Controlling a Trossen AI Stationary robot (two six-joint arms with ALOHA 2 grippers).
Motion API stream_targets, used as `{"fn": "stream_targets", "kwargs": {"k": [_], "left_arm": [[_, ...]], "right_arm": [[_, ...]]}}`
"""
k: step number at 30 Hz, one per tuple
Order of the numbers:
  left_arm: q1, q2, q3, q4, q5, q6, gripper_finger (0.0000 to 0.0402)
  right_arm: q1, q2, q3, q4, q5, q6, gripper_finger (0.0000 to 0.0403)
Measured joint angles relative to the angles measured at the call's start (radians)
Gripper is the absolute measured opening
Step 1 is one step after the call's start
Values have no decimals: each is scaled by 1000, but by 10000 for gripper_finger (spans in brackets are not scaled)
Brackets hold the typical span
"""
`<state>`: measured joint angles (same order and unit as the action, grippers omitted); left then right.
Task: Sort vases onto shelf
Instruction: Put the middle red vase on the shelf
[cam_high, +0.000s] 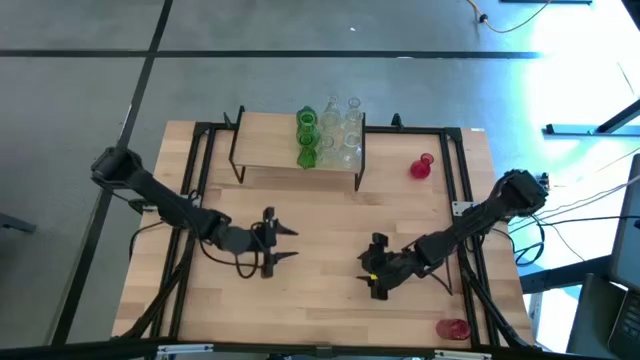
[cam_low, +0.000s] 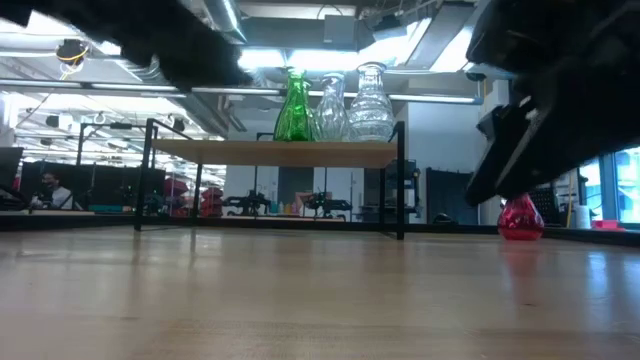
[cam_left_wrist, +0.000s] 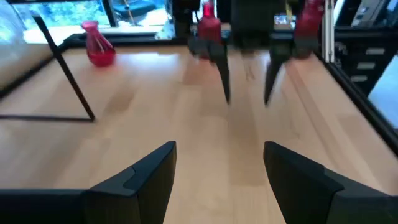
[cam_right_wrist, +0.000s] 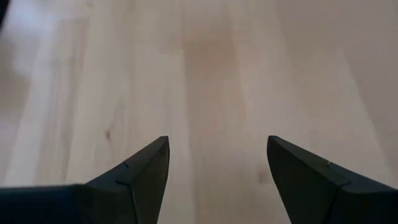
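Both pincers, left pincer (cam_high: 290, 243) and right pincer (cam_high: 372, 279), hang open and empty; the right should take the red vase (cam_high: 422, 166) by its belly (glass slips) for the shelf (cam_high: 270, 146).

I can read no text, label, brand, number or sign anywhere in my views
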<state>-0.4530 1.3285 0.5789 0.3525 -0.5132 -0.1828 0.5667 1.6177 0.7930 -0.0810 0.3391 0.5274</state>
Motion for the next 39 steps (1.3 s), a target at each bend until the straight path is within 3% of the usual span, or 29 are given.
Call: {"fn": "stream_targets", "kwargs": {"k": [5, 10, 21, 28, 39], "left_arm": [[-25, 80, -43, 70, -1, -61, 236], [-40, 161, -43, 100, -3, -107, 236], [-30, 211, -43, 160, -2, -105, 236], [-29, 211, -43, 160, -2, -122, 236], [-20, 211, -43, 157, -10, -129, 236]], "right_arm": [[3, -84, 76, -246, -1, 110, 253], [3, -201, 122, -461, -100, 266, 253], [66, -463, 222, -929, -207, 767, 253], [130, -523, 258, -1114, -289, 973, 253], [134, -531, 260, -1308, -341, 1066, 253]]}}
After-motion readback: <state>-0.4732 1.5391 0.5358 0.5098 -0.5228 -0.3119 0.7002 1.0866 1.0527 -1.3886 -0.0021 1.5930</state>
